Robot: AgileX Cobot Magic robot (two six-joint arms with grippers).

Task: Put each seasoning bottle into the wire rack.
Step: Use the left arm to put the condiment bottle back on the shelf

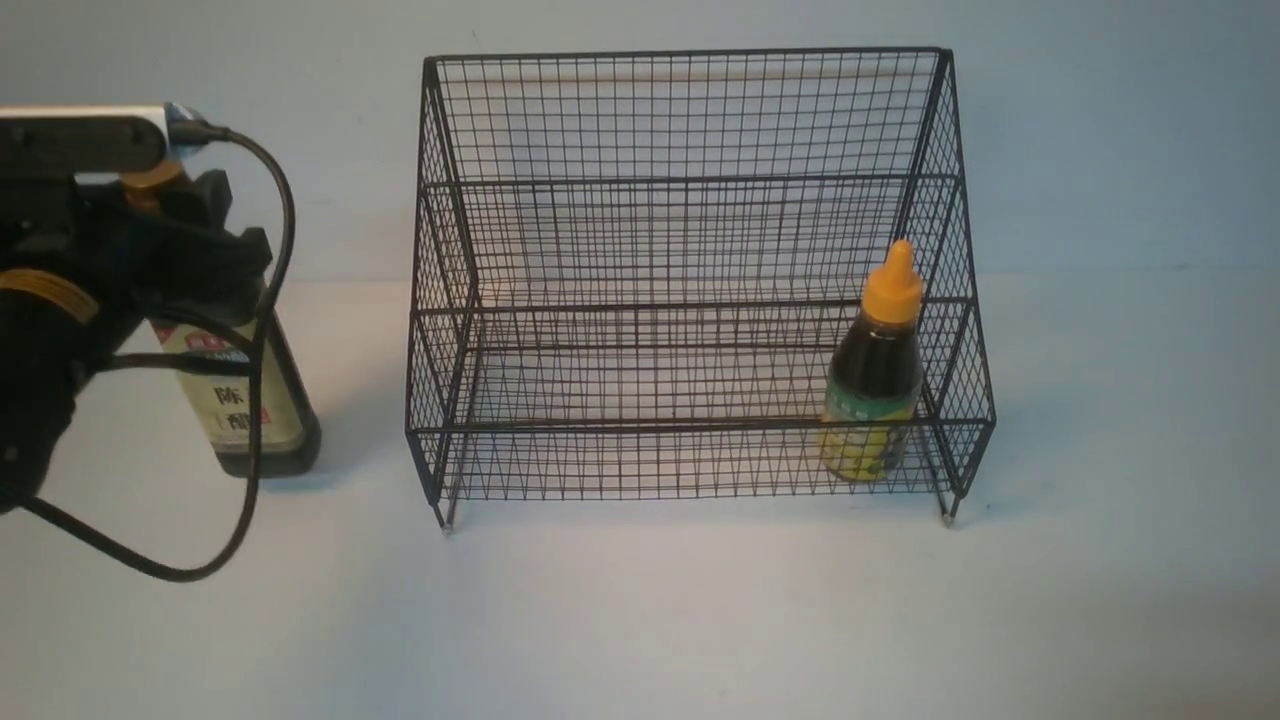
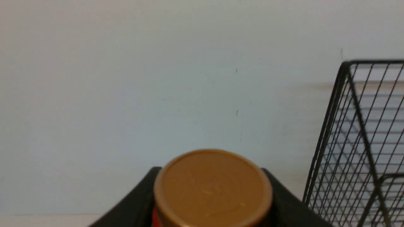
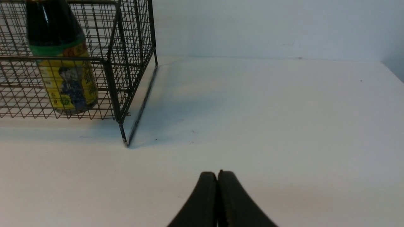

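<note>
The tall seasoning bottle [image 1: 238, 412], dark with a beige label, stands on the table left of the wire rack [image 1: 680, 180]. My left gripper [image 1: 200, 235] is shut on its neck just under the gold cap [image 2: 212, 186]. In the left wrist view a black finger [image 2: 139, 201] presses against each side of the cap. The short seasoning bottle [image 1: 875, 385], with an orange nozzle cap and a yellow-green label, stands upright inside the rack's lowest tier at the right end. My right gripper [image 3: 217, 174] is shut and empty, low over the table to the right of the rack [image 3: 126, 63] and of the short bottle [image 3: 63, 72]. It is outside the front view.
A black cable [image 1: 255, 400] loops from the left arm down across the tall bottle onto the table. The rack's left side wall [image 2: 363, 126] stands close to the right of the held bottle. A pale wall rises behind the rack.
</note>
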